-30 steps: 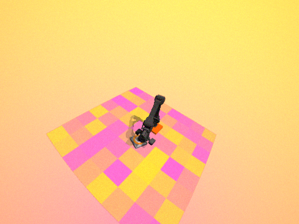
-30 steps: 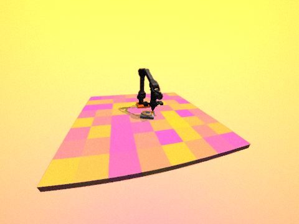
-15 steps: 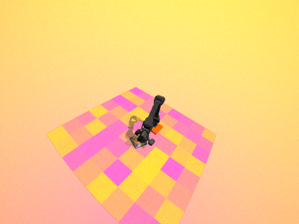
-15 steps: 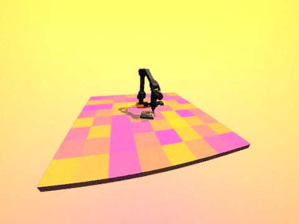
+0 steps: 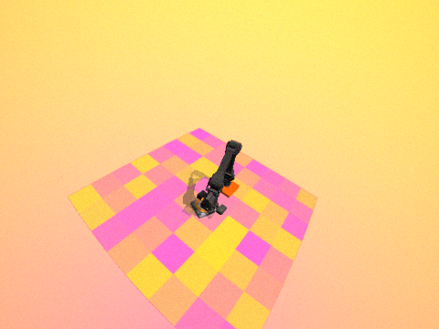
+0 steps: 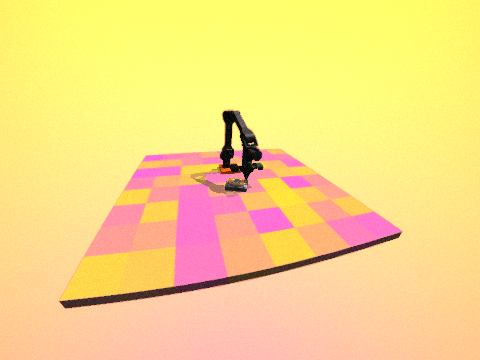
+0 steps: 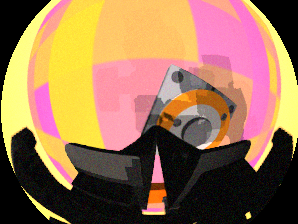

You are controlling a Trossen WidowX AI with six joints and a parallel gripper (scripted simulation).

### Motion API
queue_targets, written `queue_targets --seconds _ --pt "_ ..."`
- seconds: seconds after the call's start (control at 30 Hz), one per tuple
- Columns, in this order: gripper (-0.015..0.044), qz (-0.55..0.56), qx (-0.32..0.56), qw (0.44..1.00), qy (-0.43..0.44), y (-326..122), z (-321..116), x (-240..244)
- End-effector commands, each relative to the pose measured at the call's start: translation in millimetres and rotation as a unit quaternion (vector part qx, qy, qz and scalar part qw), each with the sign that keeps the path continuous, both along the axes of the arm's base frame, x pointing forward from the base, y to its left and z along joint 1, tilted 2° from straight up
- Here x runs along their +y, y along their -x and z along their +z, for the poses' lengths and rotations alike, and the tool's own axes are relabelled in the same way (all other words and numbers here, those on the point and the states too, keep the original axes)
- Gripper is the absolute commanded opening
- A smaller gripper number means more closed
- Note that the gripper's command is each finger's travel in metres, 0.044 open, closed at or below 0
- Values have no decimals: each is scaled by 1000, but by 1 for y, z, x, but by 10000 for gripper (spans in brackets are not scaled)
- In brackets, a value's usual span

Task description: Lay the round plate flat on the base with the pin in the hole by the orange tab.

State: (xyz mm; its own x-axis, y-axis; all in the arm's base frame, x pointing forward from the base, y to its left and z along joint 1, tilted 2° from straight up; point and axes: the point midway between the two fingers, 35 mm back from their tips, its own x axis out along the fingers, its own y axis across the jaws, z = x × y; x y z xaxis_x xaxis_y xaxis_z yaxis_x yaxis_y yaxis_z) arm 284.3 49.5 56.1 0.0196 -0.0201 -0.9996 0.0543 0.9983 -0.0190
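The round plate (image 7: 186,99) (image 6: 235,183) has an orange outer ring and a lighter middle. It sits around the grey post (image 7: 195,130) on the square grey base (image 7: 163,95) (image 6: 236,189) (image 5: 200,215). Small dark spots show on the plate; I cannot tell which is the hole or the pin, or whether the plate lies flat. My gripper (image 7: 156,128) (image 6: 247,179) is shut with nothing between its fingers. Its tips are low at the plate's near left edge in the wrist view, close to a darker orange patch. Whether they touch the plate is unclear. In the top view the arm hides part of the plate.
The arm's orange mounting block (image 5: 230,189) (image 6: 227,169) stands behind the base. The arm (image 5: 223,170) (image 6: 242,128) reaches over from it, and its shadow falls beside the base. A pink and yellow chequered table top (image 5: 219,247) (image 6: 197,225) lies under everything.
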Motion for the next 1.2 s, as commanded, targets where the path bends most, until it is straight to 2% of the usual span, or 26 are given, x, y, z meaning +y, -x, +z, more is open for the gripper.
queue_targets --seconds 0.0,1.17 --pt "0 0 -6 1000 2 -8 3 -3" --pt "0 0 -7 1000 3 -37 8 -33"
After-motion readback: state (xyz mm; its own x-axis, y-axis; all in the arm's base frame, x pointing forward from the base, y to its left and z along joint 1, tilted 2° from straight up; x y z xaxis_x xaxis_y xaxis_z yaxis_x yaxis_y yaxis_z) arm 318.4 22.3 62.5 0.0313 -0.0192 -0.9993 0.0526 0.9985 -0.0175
